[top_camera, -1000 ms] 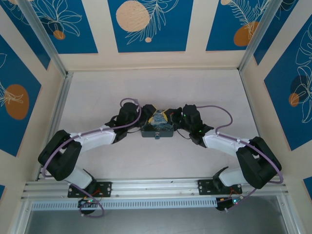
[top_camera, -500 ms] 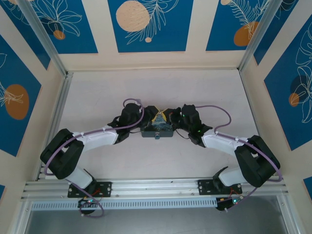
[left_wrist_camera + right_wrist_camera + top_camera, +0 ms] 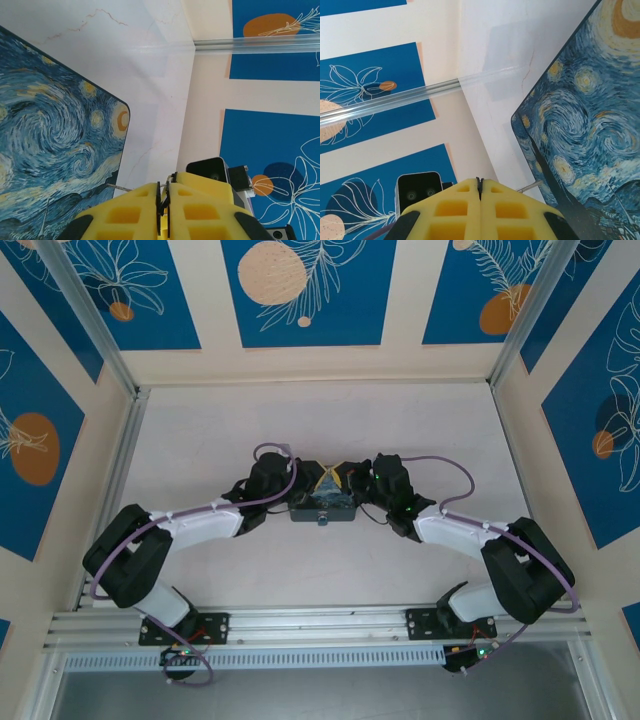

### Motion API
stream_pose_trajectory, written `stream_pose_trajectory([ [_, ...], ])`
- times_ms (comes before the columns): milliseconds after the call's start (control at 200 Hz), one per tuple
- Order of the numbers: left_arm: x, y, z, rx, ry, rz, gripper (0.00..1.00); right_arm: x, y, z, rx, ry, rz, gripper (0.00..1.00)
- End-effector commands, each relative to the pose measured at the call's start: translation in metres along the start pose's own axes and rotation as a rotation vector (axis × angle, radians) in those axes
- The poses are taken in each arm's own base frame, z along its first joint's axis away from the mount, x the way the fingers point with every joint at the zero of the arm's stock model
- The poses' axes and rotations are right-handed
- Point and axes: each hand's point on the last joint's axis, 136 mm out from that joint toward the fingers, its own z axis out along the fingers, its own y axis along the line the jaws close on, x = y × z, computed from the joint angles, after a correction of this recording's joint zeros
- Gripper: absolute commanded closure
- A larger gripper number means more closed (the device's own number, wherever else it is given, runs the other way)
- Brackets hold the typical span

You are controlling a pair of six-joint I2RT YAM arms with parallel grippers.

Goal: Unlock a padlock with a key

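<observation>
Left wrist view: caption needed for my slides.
Yellow-tipped left claw closed near dark-blue Starry-Night rectangular tin, thin metal sliver poking out.

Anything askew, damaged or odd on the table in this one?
Nothing clearly wrong. The painted tin lies flat, with the left claw and right claw over it, both pinched shut. Thin brownish lines on the table could be veining or hairline cracks; I cannot tell.

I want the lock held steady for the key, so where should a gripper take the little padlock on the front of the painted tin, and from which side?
Probably the padlock, by its body, from the near side. It sits midway along the near wall of the tin, while the left gripper and right gripper are over its far side. Its shackle is too small to make out.
</observation>
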Motion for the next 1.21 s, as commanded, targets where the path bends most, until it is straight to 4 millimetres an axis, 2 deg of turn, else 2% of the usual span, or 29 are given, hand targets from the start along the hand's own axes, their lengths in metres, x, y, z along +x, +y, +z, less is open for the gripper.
stream_pose_trajectory([
  [0,0.001,-0.016,0.005,0.044,-0.009,0.016,0.94,0.000,0.003,0.002,-0.015,-0.004,0.011,1.00],
  [65,0.001,-0.015,0.006,0.044,-0.008,0.018,1.00,0.001,0.003,0.001,-0.016,0.001,0.012,1.00],
  [155,0.001,-0.015,0.008,0.045,-0.004,0.028,1.00,0.000,0.001,-0.001,-0.009,0.005,0.013,0.99],
  [210,-0.001,-0.015,0.008,0.044,-0.005,0.039,1.00,-0.002,-0.001,-0.003,0.001,0.005,0.008,0.84],
  [255,-0.003,-0.015,0.007,0.038,-0.008,0.050,1.00,-0.004,-0.003,-0.007,0.024,0.006,0.005,0.64],
  [335,-0.008,-0.015,0.004,0.035,-0.018,0.066,1.00,-0.007,-0.003,-0.017,0.054,0.005,-0.032,0.37],
  [450,-0.014,-0.021,-0.003,0.029,-0.025,0.113,1.00,-0.011,-0.003,-0.032,0.103,0.005,-0.094,0.24],
  [570,-0.016,-0.032,-0.014,0.001,-0.015,0.192,1.00,-0.011,0.004,-0.048,0.145,0.019,-0.173,0.19],
  [685,-0.016,-0.043,-0.027,-0.030,-0.001,0.286,1.00,-0.008,0.024,-0.057,0.186,0.056,-0.240,0.15],
  [995,-0.020,-0.075,-0.050,-0.020,0.018,0.404,1.00,0.013,0.077,-0.049,0.237,0.234,-0.301,0.11],
  [1200,-0.025,-0.086,-0.059,-0.014,0.000,0.404,1.00,0.011,0.102,-0.056,0.200,0.247,-0.295,0.11],
])
